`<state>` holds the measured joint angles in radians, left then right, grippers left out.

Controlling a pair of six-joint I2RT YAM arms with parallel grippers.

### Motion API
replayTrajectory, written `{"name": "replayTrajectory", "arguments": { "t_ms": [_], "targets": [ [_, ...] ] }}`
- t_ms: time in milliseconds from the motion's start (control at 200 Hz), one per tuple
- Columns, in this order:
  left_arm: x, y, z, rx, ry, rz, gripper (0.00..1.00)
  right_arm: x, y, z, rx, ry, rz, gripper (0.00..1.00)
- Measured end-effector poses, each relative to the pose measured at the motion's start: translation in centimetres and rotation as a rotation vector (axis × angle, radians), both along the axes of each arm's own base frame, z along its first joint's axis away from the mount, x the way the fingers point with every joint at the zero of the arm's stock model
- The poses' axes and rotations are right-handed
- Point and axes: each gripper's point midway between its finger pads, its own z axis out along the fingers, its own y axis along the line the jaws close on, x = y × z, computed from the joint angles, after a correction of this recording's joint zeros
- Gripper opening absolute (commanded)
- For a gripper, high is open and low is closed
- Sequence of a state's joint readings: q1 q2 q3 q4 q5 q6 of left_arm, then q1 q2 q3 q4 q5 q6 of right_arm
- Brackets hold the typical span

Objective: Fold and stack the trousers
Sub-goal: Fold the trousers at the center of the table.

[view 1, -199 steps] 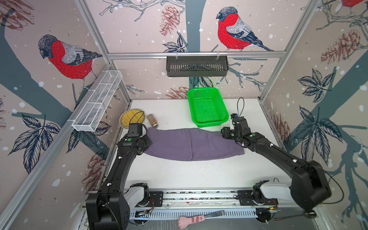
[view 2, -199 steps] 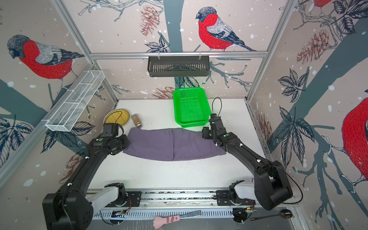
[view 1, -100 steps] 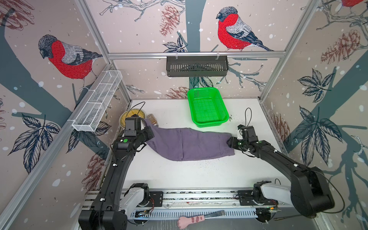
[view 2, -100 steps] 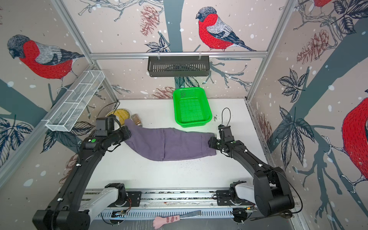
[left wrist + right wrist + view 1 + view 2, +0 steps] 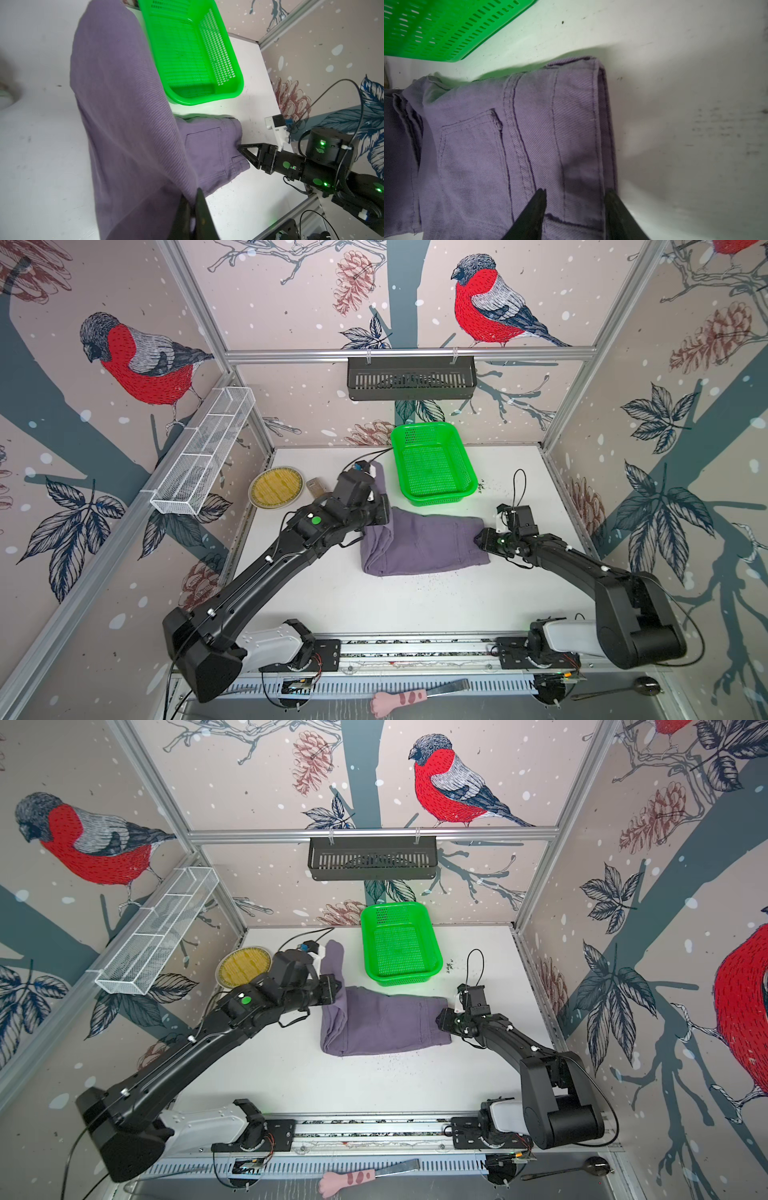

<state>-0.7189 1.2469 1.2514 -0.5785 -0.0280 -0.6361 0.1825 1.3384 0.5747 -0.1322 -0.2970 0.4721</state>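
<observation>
Overhead, in both top views, I see the trousers (image 5: 424, 545) partly folded in mid-table, just in front of the green basket (image 5: 436, 498). The left gripper (image 5: 381, 511) lifts a leg end above them, and the right gripper (image 5: 478, 537) sits at the waistband edge, its gap hidden from up there. The left wrist view shows what those miss: the left gripper (image 5: 192, 204) pinched tight on a fold of cloth. The right wrist view shows the right gripper (image 5: 575, 194) part open, straddling the waistband. Whether its fingers (image 5: 535, 209) press the cloth, I cannot quite tell.
</observation>
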Motion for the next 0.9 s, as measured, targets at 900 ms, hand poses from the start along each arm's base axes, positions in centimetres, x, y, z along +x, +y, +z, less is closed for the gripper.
{"name": "replayTrajectory", "arguments": {
  "t_ms": [900],
  "targets": [
    [-1.5, -22.3, -7.9, -0.14, 0.11, -0.341, 0.0, 1.3, -0.9, 3.9, 0.106, -0.126, -0.045, 0.52]
  ]
}}
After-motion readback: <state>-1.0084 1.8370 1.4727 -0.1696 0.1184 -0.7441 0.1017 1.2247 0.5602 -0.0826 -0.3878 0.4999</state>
